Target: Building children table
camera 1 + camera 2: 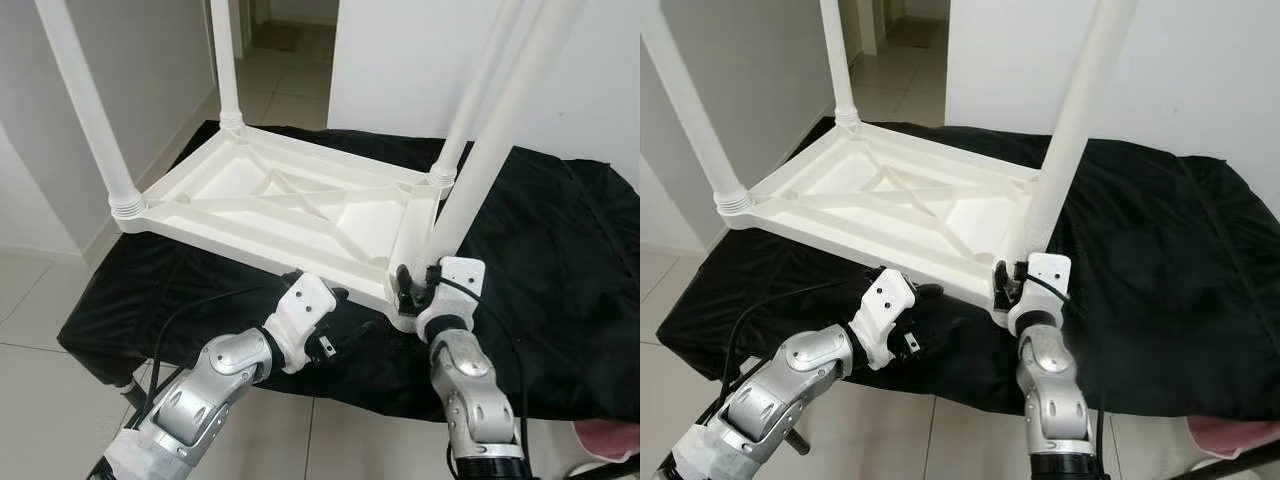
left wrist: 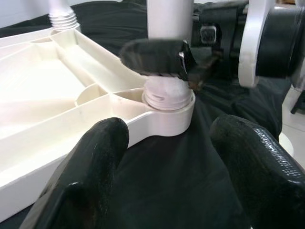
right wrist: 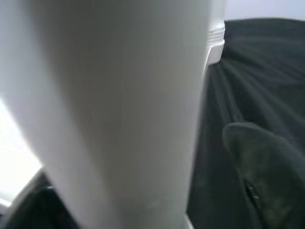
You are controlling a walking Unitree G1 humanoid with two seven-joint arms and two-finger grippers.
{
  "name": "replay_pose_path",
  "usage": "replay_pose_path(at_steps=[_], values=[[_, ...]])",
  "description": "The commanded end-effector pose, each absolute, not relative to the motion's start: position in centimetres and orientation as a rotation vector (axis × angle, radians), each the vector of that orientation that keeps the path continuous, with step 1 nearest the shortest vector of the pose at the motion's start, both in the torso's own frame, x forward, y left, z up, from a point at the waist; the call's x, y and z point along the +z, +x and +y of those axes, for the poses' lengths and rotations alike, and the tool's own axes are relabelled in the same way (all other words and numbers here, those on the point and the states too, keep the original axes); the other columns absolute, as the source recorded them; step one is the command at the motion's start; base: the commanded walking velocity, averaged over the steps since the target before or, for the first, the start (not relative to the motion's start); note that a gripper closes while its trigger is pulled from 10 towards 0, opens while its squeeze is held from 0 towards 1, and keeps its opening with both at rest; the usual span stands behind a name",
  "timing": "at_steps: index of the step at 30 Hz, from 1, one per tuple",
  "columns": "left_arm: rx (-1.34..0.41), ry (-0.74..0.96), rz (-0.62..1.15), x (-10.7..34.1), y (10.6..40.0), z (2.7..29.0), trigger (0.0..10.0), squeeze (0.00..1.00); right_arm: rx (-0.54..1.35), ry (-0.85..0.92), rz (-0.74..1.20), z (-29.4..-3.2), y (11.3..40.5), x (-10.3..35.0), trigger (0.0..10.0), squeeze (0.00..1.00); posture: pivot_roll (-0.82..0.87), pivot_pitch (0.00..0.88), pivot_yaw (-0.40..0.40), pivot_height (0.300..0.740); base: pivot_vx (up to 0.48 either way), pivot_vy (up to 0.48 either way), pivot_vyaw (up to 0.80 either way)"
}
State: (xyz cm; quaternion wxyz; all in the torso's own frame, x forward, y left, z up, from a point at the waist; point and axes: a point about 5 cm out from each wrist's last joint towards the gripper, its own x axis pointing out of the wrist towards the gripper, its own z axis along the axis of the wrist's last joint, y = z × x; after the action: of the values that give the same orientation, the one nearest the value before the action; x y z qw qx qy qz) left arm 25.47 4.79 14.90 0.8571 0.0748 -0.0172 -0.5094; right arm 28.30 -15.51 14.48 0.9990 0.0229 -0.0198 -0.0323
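A white moulded-plastic table top [image 1: 285,205] lies upside down across the middle of the head views, its underside ribbed with diagonal braces, on a crinkled black cloth [image 1: 560,260] that drapes a low surface. At the upper left, two smooth, round, tapering legs [image 1: 85,100] rise from threaded collars at its corners; a third stands at the far right corner. Pale floor tiles [image 1: 30,310] show at the left edge.

At lower centre-left, the left gripper [image 2: 167,157] hovers over the cloth just beside the near right corner socket, its matte black fingers [image 2: 90,162] spread wide and empty.

At centre-right, the fourth leg [image 1: 500,130] stands slightly tilted in that near corner socket [image 2: 167,112], its ridged thread showing above the rim. The right gripper [image 1: 415,285] is at this leg just above the thread, fingers open on either side of it.
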Motion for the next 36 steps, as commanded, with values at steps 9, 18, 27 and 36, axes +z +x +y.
replay_pose_path(at_steps=[9,18,27,36], values=[[-1.151,0.192,-0.025,15.0,25.5,4.9,10.0,0.0,0.193,0.038,-0.066,-15.1,28.3,15.2,10.0,0.0,-0.03,0.022,-0.001,0.74,0.0,0.0,0.0],[-1.169,0.202,-0.021,15.0,25.5,4.8,10.0,0.0,0.443,-0.059,-0.054,-16.4,28.9,15.0,10.0,0.0,-0.04,0.032,0.028,0.74,0.0,0.0,0.0],[-1.172,0.202,-0.021,15.0,25.4,4.8,10.0,0.0,0.659,-0.171,0.025,-17.2,29.5,13.9,9.8,0.0,-0.04,0.022,0.03,0.74,0.0,0.0,0.0],[-1.173,0.203,-0.023,15.1,25.6,4.7,10.0,0.0,0.7,-0.209,0.012,-17.6,30.3,14.2,0.0,0.0,-0.04,0.018,0.034,0.74,0.0,0.0,0.0]])
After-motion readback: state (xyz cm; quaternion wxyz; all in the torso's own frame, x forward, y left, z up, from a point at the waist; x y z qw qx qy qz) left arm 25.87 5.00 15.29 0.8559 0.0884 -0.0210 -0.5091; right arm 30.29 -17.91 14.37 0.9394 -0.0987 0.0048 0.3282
